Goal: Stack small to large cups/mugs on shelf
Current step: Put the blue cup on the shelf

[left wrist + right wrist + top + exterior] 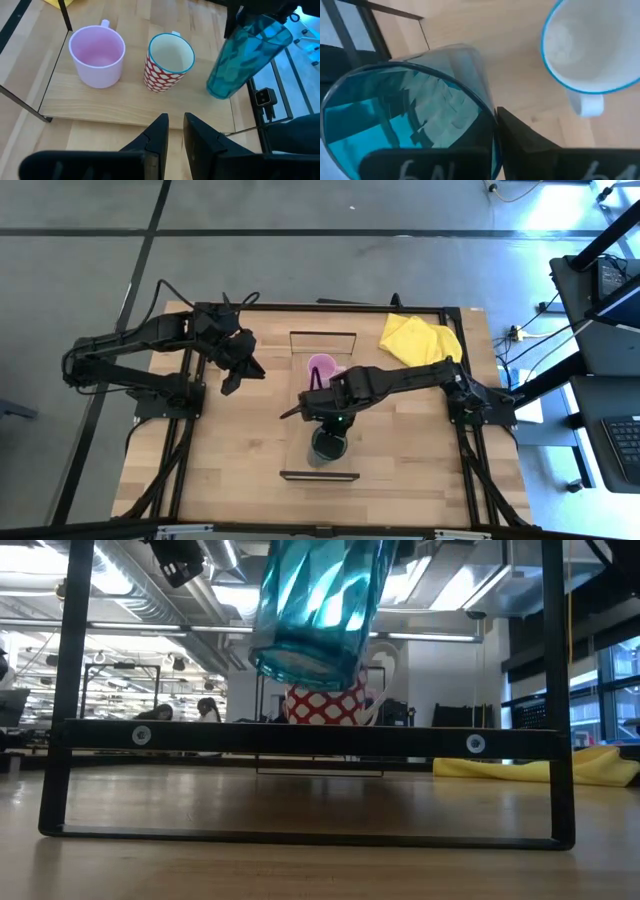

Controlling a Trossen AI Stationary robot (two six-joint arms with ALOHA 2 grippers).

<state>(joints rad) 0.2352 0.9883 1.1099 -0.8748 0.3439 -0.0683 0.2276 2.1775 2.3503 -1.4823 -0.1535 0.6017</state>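
My right gripper [322, 416] is shut on the teal translucent cup [328, 448] and holds it over the near part of the light-wood shelf [135, 102]. The cup also shows in the low view [320, 605], tilted, with its base above the board. A pink mug [97, 55] and a white mug with a red pattern [170, 62] stand upright on their bases on the shelf, side by side. My left gripper [175, 132] hovers to the table's left of the shelf, fingers nearly together and empty. My right gripper holds the teal cup by its wall at the rim [487, 117], with one finger inside the cup and one finger [525, 147] outside. The fingers come from above. The cup hangs below them, tilted and lifted clear of the shelf board [300, 737].
A yellow cloth [420, 338] lies at the table's far right. The shelf's dark metal end frames [60, 690] stand at its near and far ends. People show in the room far behind the table in the low view.
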